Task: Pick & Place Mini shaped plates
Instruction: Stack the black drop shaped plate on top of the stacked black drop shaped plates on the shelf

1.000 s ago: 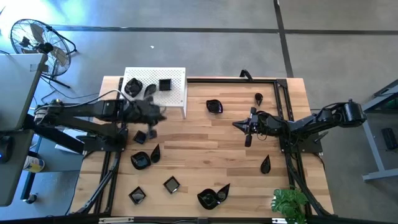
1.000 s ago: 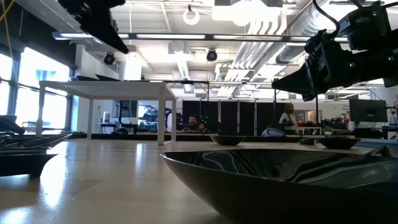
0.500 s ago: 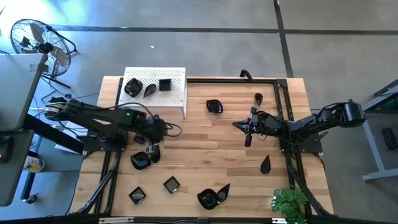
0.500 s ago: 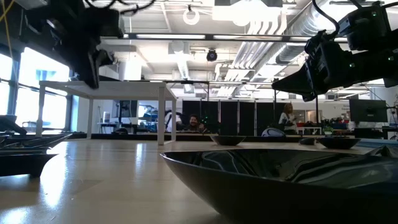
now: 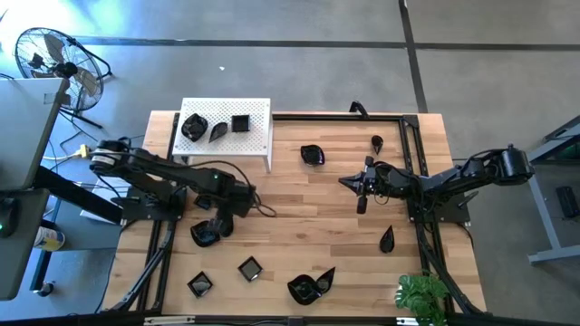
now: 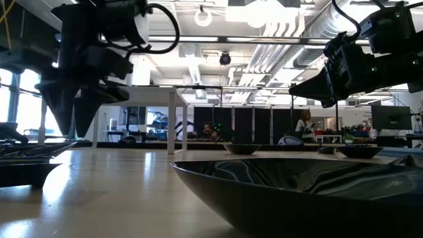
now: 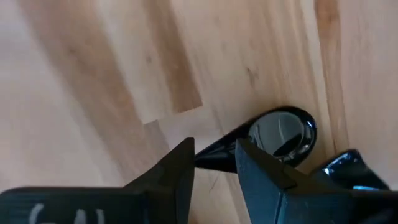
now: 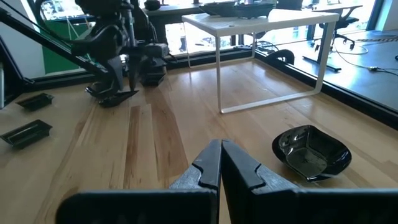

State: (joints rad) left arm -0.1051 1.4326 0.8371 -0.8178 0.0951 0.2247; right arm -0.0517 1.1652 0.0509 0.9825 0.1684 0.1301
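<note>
left gripper point(image 5: 223, 217) low over left table, fingers slightly apart straddling glossy black teardrop mini plate point(image 7: 273, 135), long axis across the gap, nothing clamped, right gripper point(image 5: 362, 201) closed, empty, mid-right

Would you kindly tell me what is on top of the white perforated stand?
Three mini shaped plates sit on the white stand: a wavy round plate, a teardrop plate and a square plate. What lies beneath its top is hidden.

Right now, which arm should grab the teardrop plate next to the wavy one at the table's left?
Left. The left gripper hangs open over the teardrop plate; the right gripper is shut, mid-table.
</note>
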